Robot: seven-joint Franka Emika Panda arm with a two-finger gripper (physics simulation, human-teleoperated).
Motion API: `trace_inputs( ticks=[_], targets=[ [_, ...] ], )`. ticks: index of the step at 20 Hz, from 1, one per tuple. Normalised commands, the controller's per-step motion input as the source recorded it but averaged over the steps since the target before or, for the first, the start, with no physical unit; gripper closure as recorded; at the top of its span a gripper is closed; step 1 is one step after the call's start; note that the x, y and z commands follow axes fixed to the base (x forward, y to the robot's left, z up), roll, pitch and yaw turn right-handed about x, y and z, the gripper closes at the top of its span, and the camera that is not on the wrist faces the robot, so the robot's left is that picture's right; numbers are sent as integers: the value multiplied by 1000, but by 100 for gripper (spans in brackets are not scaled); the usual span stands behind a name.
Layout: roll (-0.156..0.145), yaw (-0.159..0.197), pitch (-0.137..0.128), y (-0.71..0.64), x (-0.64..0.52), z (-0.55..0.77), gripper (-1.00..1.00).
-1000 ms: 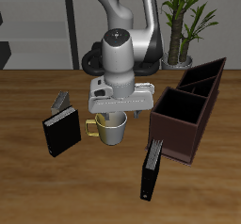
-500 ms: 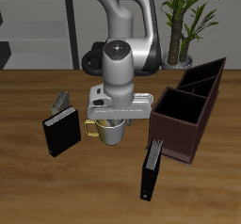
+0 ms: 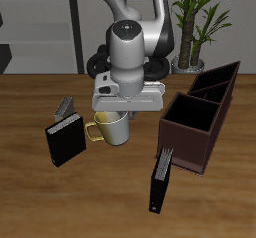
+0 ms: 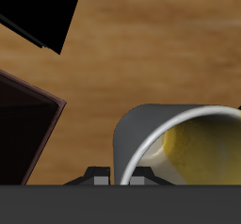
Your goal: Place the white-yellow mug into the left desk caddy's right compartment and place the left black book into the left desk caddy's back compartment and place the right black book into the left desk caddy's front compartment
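Note:
In the exterior view my gripper [image 3: 117, 115] is shut on the rim of the white-yellow mug [image 3: 111, 129]. The mug hangs just above the table with its yellow handle pointing away from the caddy. The wrist view shows the mug's rim and yellowish inside [image 4: 184, 148] close up. The left desk caddy [image 3: 196, 130] is a dark maroon box beside the mug, and its large right compartment [image 3: 190, 118] is nearest to the mug. The left black book [image 3: 160, 182] leans at the caddy's front end. The right black book [image 3: 65, 140] lies on the mug's other side.
A grey patterned book [image 3: 65, 107] lies behind the right black book. A potted plant [image 3: 192, 22] stands at the back behind the caddy. In the wrist view the caddy's corner [image 4: 19, 124] and the left black book [image 4: 42, 11] lie beyond the mug.
The gripper has risen with the mug in it. The mug has come off the table and shifted slightly back and away from the caddy. The books and the caddy have not moved.

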Motion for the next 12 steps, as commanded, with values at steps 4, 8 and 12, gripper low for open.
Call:
trace_inputs(
  ticks=[4, 8, 12],
  targets=[
    [-39, -2, -86, 123, -246, 936, 100],
    [-60, -2, -65, 84, -184, 733, 100],
    [-37, 29, -83, 374, -284, 847, 100]
  ],
)
